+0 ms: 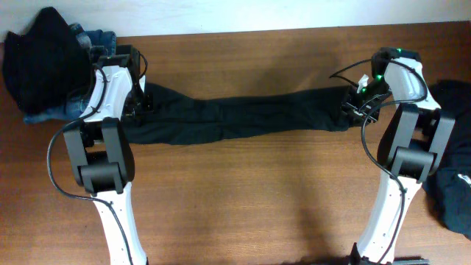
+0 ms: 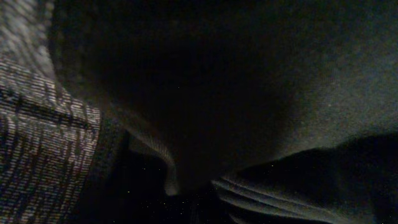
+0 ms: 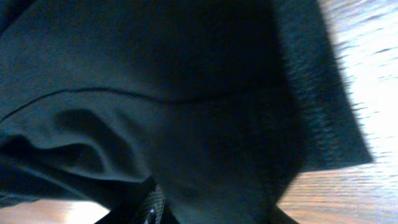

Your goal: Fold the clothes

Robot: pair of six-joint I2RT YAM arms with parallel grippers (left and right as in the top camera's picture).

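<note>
Long black soft-fabric trousers (image 1: 243, 114) are lying stretched in a band across the far half of the brown wooden table (image 1: 243, 199), one end under each arm. Your left gripper (image 1: 143, 103) is sitting over the end nearer the table's left edge. It is fully closed, and dark cloth is filling its wrist view (image 2: 249, 93), so it appears to be pinching the trousers there. Your right gripper (image 1: 352, 103) is sitting at the opposite end, toward the table's right edge. Its wrist view is showing black cloth (image 3: 186, 124) bunching just above the fingers, and the jaws are standing partly open, but you cannot tell whether they are holding anything.

Expect limp, light cloth. It is sagging and wrinkling along the middle of the table rather than keeping any shape, so it will probably drape and drag, not slide as one piece. It is not fragile, but a thin pinch may slip out.

Take hold at the hems and corners of each end, gathering all the layers, and keep both ends level to stop the middle trailing.

A heap of black cloth (image 1: 40, 62) over blue denim jeans (image 1: 92, 40) is waiting at the table's far left corner, and another dark garment (image 1: 452, 169) is lying at the table's right edge.
</note>
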